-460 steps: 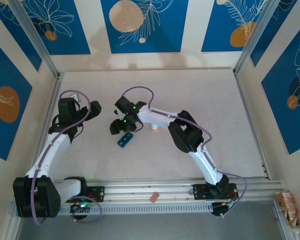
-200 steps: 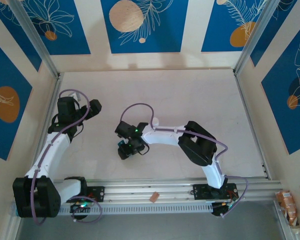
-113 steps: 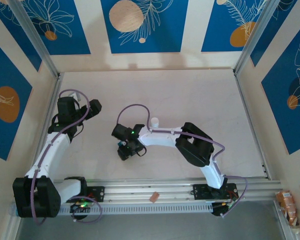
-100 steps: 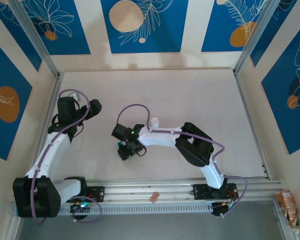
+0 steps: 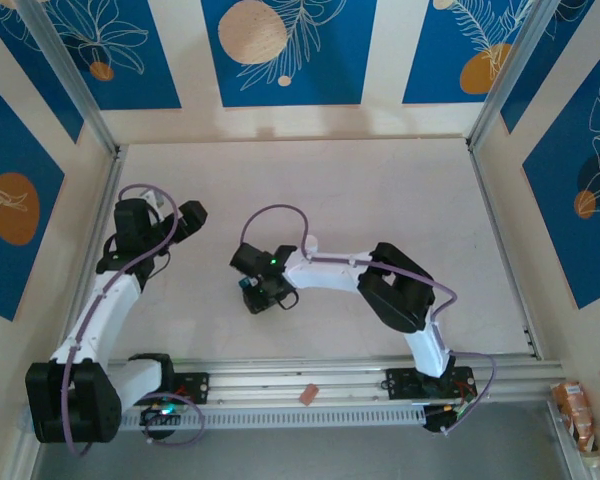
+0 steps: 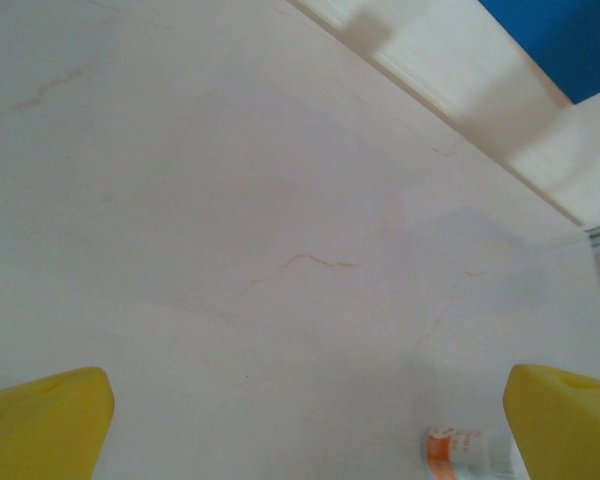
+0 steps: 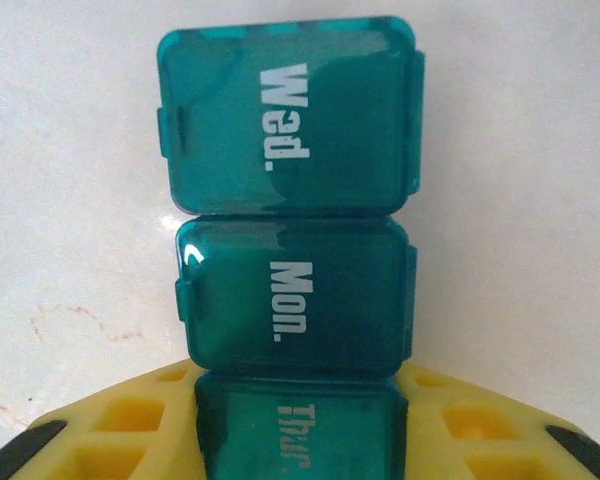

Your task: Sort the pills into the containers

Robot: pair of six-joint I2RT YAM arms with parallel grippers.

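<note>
On the desk (image 5: pixel 400 200): right jaws clamped on pill organiser (image 7: pixel 290 230), Thur end, lids down. Left jaws wide, empty. Step: likely securing organiser. Next: lift organiser off the desk, toward left jaws.

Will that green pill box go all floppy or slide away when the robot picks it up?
Probably not floppy: the pill box looks like hard plastic, though the joints between its squares might flex. It's shiny, so it could slip; the right gripper holds just the Thur. end, so the far end may droop. Flat, so it shouldn't roll.
</note>
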